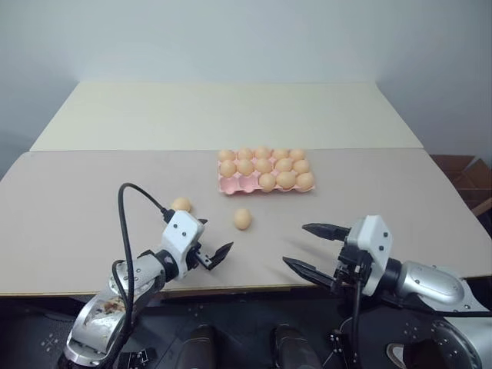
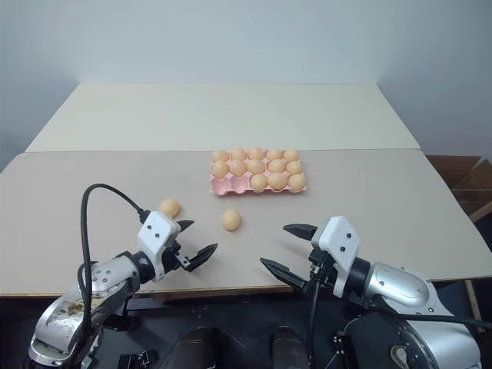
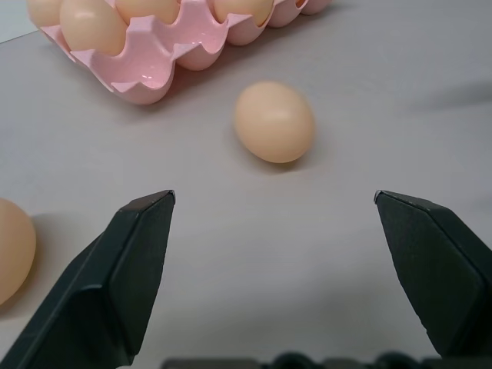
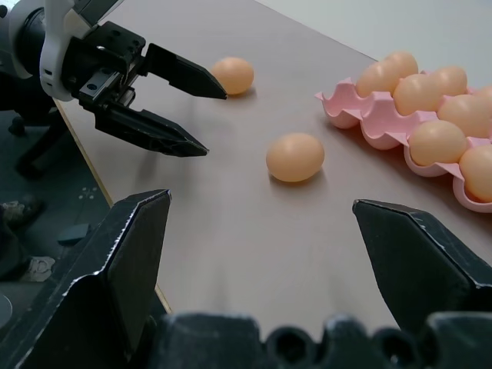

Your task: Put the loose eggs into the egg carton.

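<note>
My left gripper [image 1: 206, 247] hangs wide apart and empty at the near left. One egg [image 1: 181, 204] lies just beyond it, another [image 1: 242, 219] right of it. The carton [image 1: 231, 184] farther off holds thirteen, two near-left cups bare. My right gripper [image 1: 308, 248] gapes empty too.

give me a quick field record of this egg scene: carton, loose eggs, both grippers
egg carton: pink tray on the table, thirteen eggs in cups, two empty cups at its near left corner
loose eggs: two on the table, one in front of the carton, one further left beside the left gripper
left gripper: open, empty, low over the table near both loose eggs
right gripper: open, empty, near the table's front edge, right of the loose eggs
table: light beige
</note>
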`<state>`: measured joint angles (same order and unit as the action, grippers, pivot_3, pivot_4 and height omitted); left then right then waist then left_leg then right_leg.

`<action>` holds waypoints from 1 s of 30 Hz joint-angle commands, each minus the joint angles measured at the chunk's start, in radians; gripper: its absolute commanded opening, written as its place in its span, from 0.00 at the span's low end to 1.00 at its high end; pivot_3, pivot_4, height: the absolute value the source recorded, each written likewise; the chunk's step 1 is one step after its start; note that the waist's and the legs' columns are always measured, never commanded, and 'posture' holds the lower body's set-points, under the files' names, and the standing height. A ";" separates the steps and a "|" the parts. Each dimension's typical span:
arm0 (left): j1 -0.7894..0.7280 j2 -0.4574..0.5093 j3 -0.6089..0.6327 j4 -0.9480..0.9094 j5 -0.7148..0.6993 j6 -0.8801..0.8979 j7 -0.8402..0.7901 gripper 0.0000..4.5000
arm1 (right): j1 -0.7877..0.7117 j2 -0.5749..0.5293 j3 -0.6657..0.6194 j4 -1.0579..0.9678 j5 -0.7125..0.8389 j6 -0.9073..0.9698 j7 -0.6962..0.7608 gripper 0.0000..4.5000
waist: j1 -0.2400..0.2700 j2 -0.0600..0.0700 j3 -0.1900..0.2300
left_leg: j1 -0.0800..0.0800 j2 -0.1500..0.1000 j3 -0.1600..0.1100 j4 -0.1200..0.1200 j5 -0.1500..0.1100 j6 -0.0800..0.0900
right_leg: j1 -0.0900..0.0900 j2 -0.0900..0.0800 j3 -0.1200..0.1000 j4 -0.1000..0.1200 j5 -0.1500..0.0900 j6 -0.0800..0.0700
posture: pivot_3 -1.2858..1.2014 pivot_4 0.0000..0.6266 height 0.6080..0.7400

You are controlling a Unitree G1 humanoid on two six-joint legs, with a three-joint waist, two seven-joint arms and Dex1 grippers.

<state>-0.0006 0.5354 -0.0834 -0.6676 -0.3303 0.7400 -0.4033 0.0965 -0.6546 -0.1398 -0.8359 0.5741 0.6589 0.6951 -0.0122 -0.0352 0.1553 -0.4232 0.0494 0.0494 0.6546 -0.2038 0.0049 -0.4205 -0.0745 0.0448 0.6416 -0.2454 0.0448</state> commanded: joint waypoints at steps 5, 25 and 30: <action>0.038 -0.079 0.025 -0.081 0.084 -0.030 0.140 1.00 | -0.008 -0.020 -0.027 -0.024 0.026 -0.043 0.013 0.99 | 0.000 0.000 0.000 | 0.000 0.000 0.000 0.000 0.000 0.000 | 0.000 0.000 0.000 0.000 0.000 0.000 | 0.52 0.24 1.00; 0.084 -0.165 0.281 -0.029 0.049 -0.043 0.187 1.00 | -0.156 -0.022 0.025 0.018 0.074 -0.046 0.024 0.99 | 0.003 -0.001 0.000 | 0.000 0.000 -0.001 0.002 0.000 0.000 | 0.001 0.000 -0.001 0.000 0.002 -0.003 | 0.52 0.24 1.00; 0.024 -0.125 0.299 0.025 0.025 0.003 0.159 1.00 | -0.165 -0.044 0.032 0.019 0.075 -0.052 0.045 0.99 | 0.003 -0.001 0.000 | 0.000 0.000 -0.001 0.002 0.000 0.000 | 0.001 0.000 -0.001 0.000 0.002 -0.003 | 0.52 0.24 1.00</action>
<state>0.0432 0.3993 0.1997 -0.6376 -0.2906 0.7341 -0.2355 -0.0587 -0.6894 -0.0955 -0.7957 0.6325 0.6338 0.7281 -0.0090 -0.0362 0.1553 -0.4237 0.0492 0.0481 0.6569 -0.2038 0.0049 -0.4195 -0.0741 0.0438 0.6421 -0.2433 0.0422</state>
